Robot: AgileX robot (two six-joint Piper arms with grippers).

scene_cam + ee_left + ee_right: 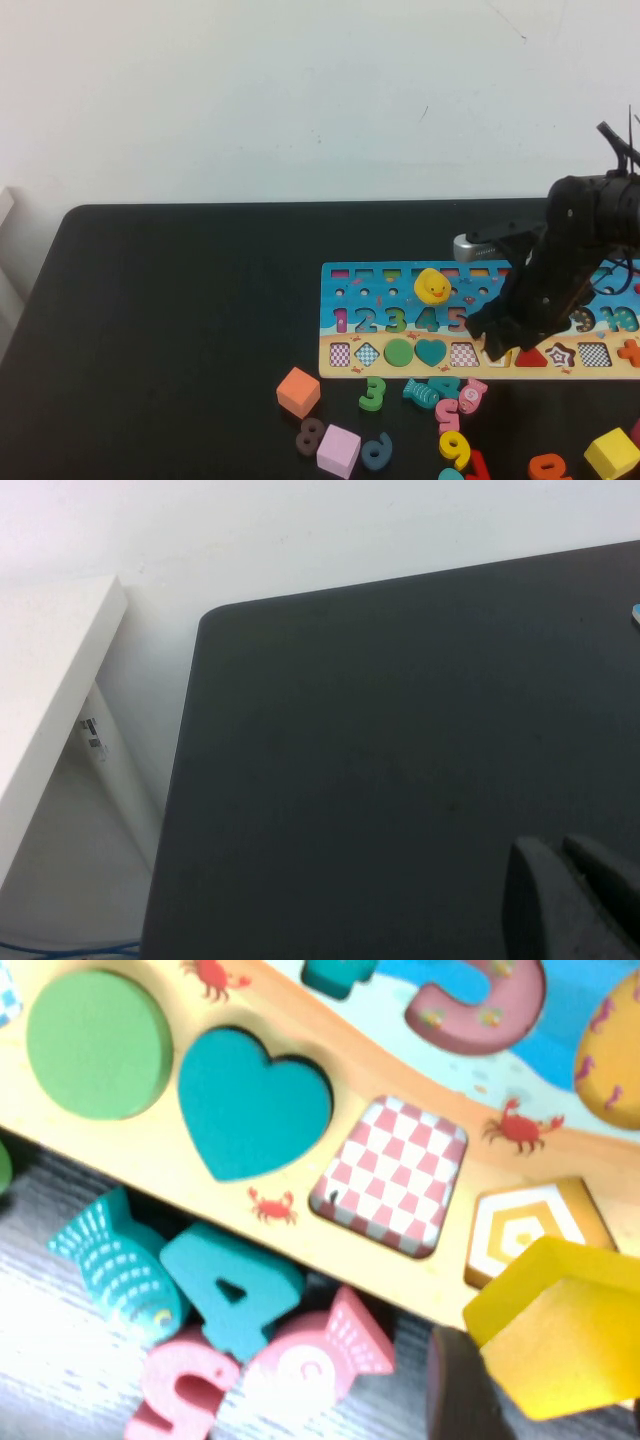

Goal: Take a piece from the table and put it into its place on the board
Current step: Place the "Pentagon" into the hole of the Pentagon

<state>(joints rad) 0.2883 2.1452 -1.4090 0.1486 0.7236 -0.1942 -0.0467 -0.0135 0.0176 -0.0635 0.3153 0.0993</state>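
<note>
The board (400, 355) lies on the right half of the table (180, 300), its long side running left to right, with the duck (432, 286) standing on its upper row and a circle (398, 352) and heart (430, 351) seated side by side in its near row. The right gripper (497, 350) hangs over that near row, right of the heart, with the piece (560, 1345) beside the pentagon slot (530, 1230) (whether it touches the board cannot be told). Loose numbers and cubes (298, 391) lie on the table in front of the board, while the left gripper (575, 900) sits over the table's left part, well apart from it all.
</note>
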